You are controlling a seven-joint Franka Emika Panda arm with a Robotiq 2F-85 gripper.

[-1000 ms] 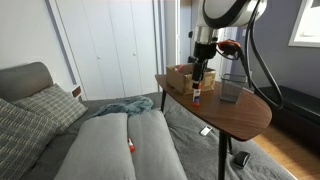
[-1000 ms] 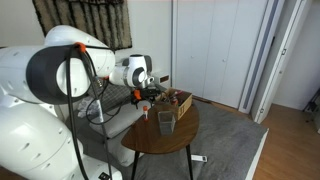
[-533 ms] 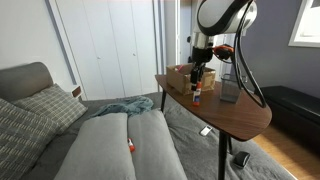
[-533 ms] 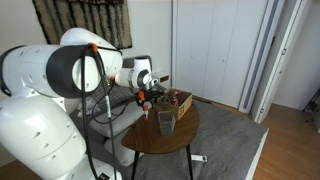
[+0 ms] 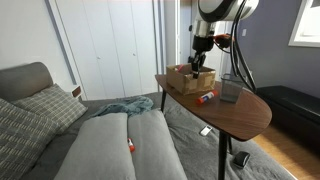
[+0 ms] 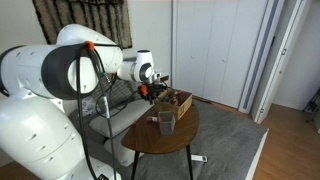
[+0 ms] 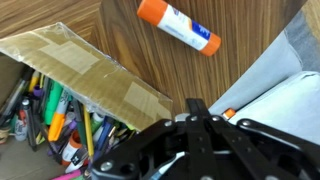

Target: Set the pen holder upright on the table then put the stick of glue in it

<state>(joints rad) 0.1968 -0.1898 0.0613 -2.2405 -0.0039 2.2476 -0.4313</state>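
Note:
The glue stick, white with an orange cap, lies flat on the round wooden table; the wrist view shows the glue stick lying free on the wood. The grey mesh pen holder stands upright just beside it, and the pen holder also shows in the second exterior view. My gripper hangs above the table by the cardboard box, clear of the glue stick. The gripper has its fingers almost together with nothing between them.
An open cardboard box full of pens and markers sits on the table next to the glue stick; in an exterior view the box is under the gripper. A grey sofa lies below the table edge.
The gripper closed almost fully and moved a little sideways above the table. The glue stick, upright under the fingers before, now lies on its side, not held.

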